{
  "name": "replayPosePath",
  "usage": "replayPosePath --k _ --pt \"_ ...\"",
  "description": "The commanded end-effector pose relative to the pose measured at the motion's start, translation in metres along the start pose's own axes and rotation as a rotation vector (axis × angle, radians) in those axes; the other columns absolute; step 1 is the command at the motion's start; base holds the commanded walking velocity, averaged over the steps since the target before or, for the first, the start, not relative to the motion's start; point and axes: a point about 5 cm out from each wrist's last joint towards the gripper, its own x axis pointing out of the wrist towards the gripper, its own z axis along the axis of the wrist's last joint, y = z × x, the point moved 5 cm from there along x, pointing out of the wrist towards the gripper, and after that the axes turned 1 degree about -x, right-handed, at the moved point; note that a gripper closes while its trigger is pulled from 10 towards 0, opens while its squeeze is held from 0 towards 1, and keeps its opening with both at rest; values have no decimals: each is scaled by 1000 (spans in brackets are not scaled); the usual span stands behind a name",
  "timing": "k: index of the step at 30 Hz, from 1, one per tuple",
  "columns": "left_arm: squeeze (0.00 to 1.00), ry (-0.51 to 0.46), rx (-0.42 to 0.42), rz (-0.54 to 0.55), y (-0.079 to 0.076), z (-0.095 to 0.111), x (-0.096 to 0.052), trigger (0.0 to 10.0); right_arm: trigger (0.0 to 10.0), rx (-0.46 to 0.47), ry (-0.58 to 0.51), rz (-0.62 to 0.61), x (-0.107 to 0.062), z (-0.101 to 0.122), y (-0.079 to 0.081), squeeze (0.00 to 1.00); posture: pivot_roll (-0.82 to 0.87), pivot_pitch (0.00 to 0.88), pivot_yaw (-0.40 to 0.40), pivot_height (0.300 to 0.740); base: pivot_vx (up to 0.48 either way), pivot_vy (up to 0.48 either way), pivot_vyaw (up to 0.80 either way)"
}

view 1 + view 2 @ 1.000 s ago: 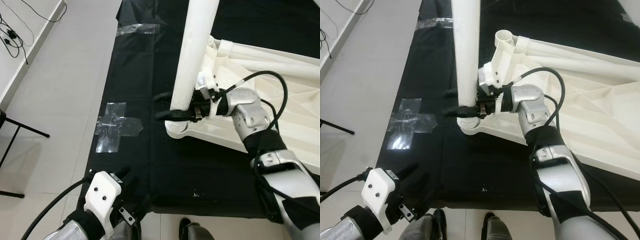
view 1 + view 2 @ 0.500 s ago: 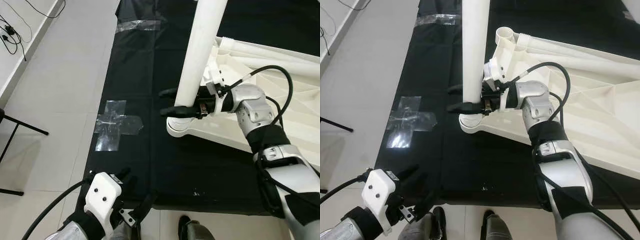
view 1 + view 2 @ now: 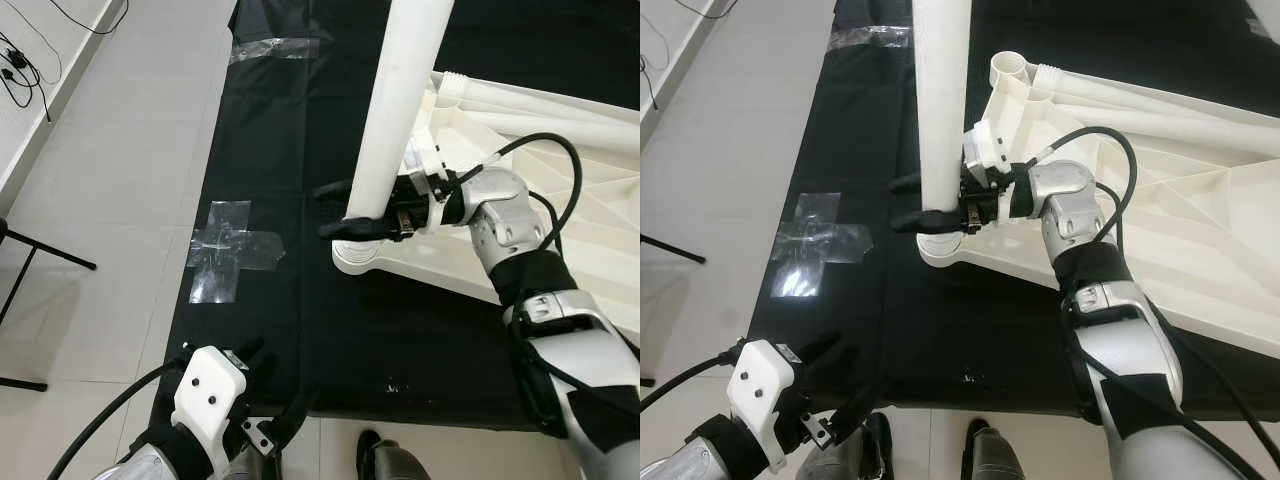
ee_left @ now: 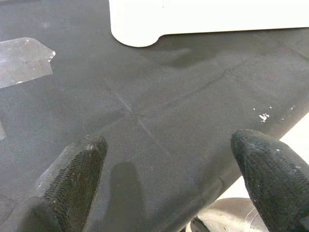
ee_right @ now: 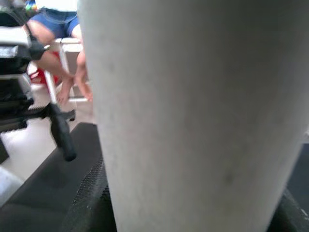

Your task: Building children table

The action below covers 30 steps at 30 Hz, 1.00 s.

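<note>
Right tool [image 3: 345,210] around smooth white tube [image 3: 400,110]

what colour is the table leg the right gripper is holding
White; the table leg shows best in the left eye view, with the right gripper around it.
</note>
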Motion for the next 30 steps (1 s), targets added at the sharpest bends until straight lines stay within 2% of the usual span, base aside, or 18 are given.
replayPosePath --k 1,13,22,30 --pt "0 14 -11 -5 -3 -4 -2 10000 10000 53 31 98 10 -15 18 0 82 350 -15 740 0 0 0" --pt "0 12 -13 -4 -2 -4 -1 10000 10000 29 90 211 23 -14 30 0 74 338 -17 740 0 0 0" --pt "0 10 -20 -3 -3 -6 0 10000 10000 115 -28 168 29 -7 21 0 72 331 -23 740 0 0 0" --pt "0 8 -21 -2 -3 -5 0 10000 10000 148 -69 168 33 -13 28 0 71 339 -23 740 0 0 0"
